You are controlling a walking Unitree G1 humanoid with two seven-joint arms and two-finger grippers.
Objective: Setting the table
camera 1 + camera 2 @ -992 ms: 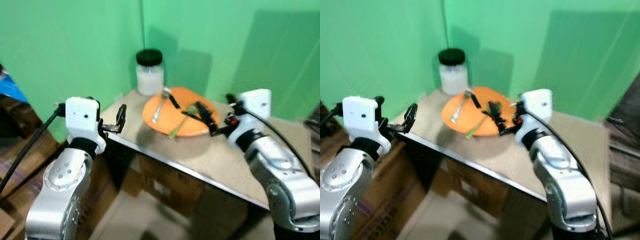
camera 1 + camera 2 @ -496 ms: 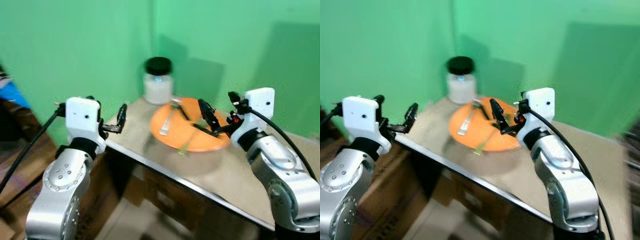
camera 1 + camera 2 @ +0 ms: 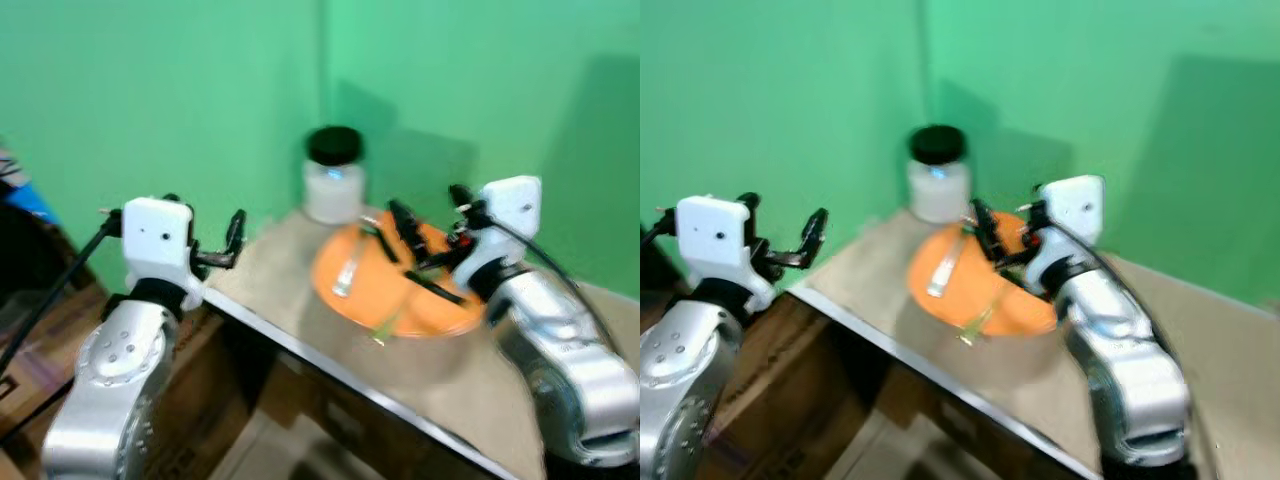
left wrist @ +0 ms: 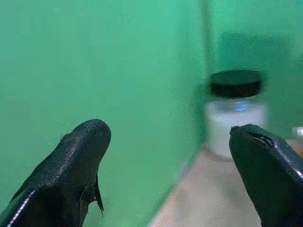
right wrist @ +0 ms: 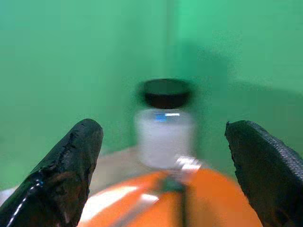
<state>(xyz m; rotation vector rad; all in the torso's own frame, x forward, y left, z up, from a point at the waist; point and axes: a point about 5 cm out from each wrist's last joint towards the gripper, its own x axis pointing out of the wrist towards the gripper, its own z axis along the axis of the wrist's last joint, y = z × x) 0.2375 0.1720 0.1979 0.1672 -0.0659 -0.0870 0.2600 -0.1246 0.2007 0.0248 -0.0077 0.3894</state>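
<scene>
Orange plate (image 3: 400,290) sits on the tan table (image 3: 440,370), toward the back corner near the green walls (image 3: 180,100). On the plate: a silver fork (image 3: 349,276) on its left half, tines toward the back. A second utensil with a dark handle lies across the right part of the plate, too blurred to identify. Something thin and greenish (image 3: 387,321) pokes over the plate's front rim; can't tell what it is.

Jar (image 3: 333,188) with black lid and white contents stands upright just behind the plate, at the wall corner. In the right wrist view the jar (image 5: 164,124) is centred between the fingers, beyond the plate's far edge.

Right gripper (image 3: 408,232) hovers over the plate, fingers spread wide, holding nothing. Right wrist view confirms: both black fingers (image 5: 66,175) far apart with the plate (image 5: 189,198) below.

Left gripper (image 3: 234,238) is off the table's left edge, higher than the tabletop, well apart from the plate. Fingers spread, nothing between them. Left wrist view looks along the table edge at the jar (image 4: 235,113) and green wall.

Cardboard boxes (image 3: 330,420) sit under the table. Head views are motion-blurred, so fine detail on the plate is unreliable.
</scene>
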